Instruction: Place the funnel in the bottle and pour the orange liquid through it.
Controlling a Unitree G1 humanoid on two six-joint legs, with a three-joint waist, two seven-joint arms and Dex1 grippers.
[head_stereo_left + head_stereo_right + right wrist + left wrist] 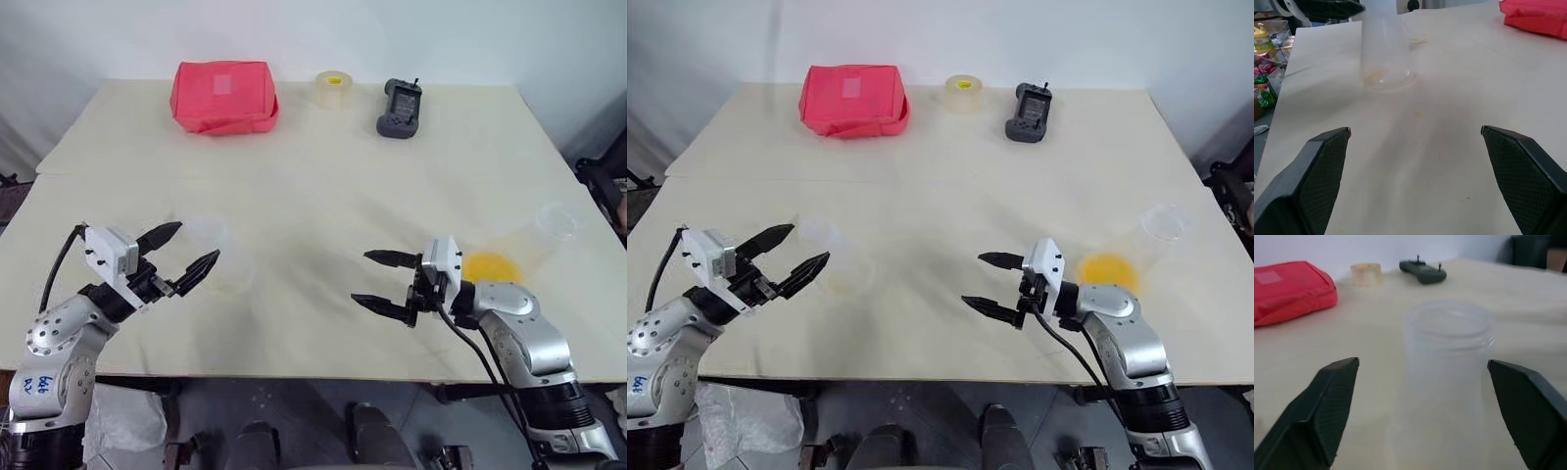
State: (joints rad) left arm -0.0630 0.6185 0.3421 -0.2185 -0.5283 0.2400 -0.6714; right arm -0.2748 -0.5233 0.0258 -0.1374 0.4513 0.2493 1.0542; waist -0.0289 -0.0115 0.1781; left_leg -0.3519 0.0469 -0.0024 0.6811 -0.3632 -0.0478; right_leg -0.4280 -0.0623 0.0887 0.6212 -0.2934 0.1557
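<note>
- The left gripper point(189, 263) has its fingers spread wide and holds nothing; an empty clear cup point(1447, 382) stands just in front, between them.
- The right gripper point(378, 284) is also wide apart, empty.
- Behind its wrist, a clear container point(1146, 240) holds the orange liquid point(488, 266); its shape is hard to make out.

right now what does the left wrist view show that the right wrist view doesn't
Left wrist view alone: the roll of tape and the black controller at the table's far edge, beyond the open left gripper. Right wrist view alone: the open right gripper and a faint orange stain on the table. Both: the clear container, the red pouch and the cream table.
</note>
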